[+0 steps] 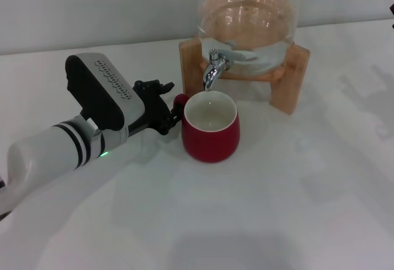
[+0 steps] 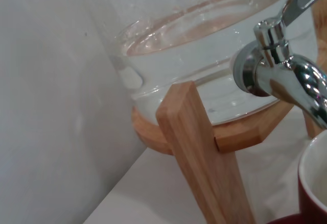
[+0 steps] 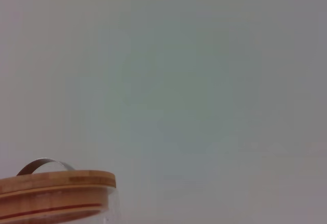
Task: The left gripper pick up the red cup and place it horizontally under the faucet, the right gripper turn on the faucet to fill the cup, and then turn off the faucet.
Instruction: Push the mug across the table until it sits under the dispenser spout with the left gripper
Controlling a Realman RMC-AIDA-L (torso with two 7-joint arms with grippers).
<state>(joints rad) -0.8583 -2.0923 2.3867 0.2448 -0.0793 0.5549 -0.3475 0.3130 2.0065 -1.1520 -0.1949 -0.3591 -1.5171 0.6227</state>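
Head view: red cup (image 1: 210, 130) upright on the white table (image 1: 277, 208), mouth up, directly below the faucet (image 1: 214, 67) spout, handle pointing at the left gripper (image 1: 165, 111). Its claw sits at the handle; opening, no longer grasping. Left wrist view adds the spout close up, wooden stand (image 2: 202, 147) leg, cup rim. Right wrist view shows only the dispenser's wooden lid (image 3: 53, 193); right gripper unseen.

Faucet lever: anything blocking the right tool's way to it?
Nothing visible. The lever on the faucet stands bare above the red cup; the left tool sits low at the cup's handle. The right tool isn't in view.
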